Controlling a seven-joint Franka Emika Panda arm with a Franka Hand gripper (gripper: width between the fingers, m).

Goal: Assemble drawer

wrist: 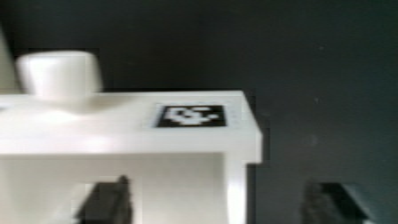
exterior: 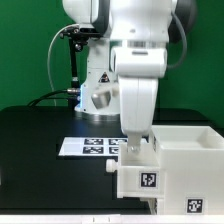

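Observation:
A white drawer tray [exterior: 143, 180] with a square marker on its side stands at the front middle of the black table. A small round knob [exterior: 112, 166] sticks out toward the exterior view's left. The tall white casing [exterior: 195, 150] stands right beside it on the exterior view's right. My gripper [exterior: 137, 150] hangs low over the tray's top edge. In the wrist view the tray [wrist: 125, 125] shows its marker [wrist: 192, 116] and knob [wrist: 57, 72]. My gripper [wrist: 217, 205] is open, one finger [wrist: 107, 200] over the white part, the other [wrist: 329, 200] over the dark table. A second tray is not in view.
The marker board [exterior: 88, 147] lies flat on the table behind the tray, toward the exterior view's left. The arm's base and cables [exterior: 75, 60] stand at the back. The table's front edge [exterior: 60, 218] runs close below the tray.

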